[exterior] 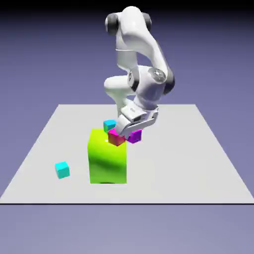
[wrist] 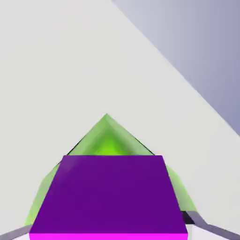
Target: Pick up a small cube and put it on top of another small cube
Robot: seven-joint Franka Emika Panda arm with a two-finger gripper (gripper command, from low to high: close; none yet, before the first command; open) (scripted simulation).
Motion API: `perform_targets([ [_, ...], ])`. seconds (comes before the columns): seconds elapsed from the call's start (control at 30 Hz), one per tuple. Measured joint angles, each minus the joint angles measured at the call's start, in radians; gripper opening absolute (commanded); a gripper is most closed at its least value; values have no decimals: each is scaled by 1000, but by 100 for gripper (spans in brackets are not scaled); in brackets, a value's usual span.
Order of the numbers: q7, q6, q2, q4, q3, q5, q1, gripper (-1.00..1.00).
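the white arm bends down over the middle of the grey worktop (exterior: 198,163) in the exterior view, its gripper (exterior: 130,133) low, just behind the big lime-green block (exterior: 107,158). the small cube (exterior: 135,136), magenta with purple-shaded sides, sits right at the fingertips, on the exterior view's right of a magenta-topped cube with red sides (exterior: 116,137); the two look close together, though whether they touch cannot be told. it is also unclear from this view whether the small cube rests on the worktop or hangs just above it.

in the hand view the small cube (wrist: 112,194) fills the lower middle of the picture, a wide purple face with a thin magenta strip along the bottom edge. grey fingers (wrist: 199,222) show at both lower corners, pressed against the cube's sides, so the gripper is closed on the small cube. beyond the cube a corner of the lime-green block (wrist: 107,140) points up from behind it, with pale worktop (wrist: 56,70) around and the blue-violet backdrop at the upper right.

a cyan cube (exterior: 109,124) stands behind the red-sided one, partly hidden by the gripper and the green block. a second cyan cube (exterior: 62,169) sits alone, well apart, toward the exterior view's left, near the front of the worktop.
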Motion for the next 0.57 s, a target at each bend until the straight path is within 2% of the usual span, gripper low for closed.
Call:
perform_targets([
  [0.27, 285, -242, -278, -110, -35, 137, -214, -100],
  [0.43, 288, -93, -274, -254, -45, 127, -220, -100],
  [0.47, 289, -64, -274, -282, -47, 125, -221, 100],
  [0.57, 288, -101, -275, -246, -44, 125, -219, 100],
])
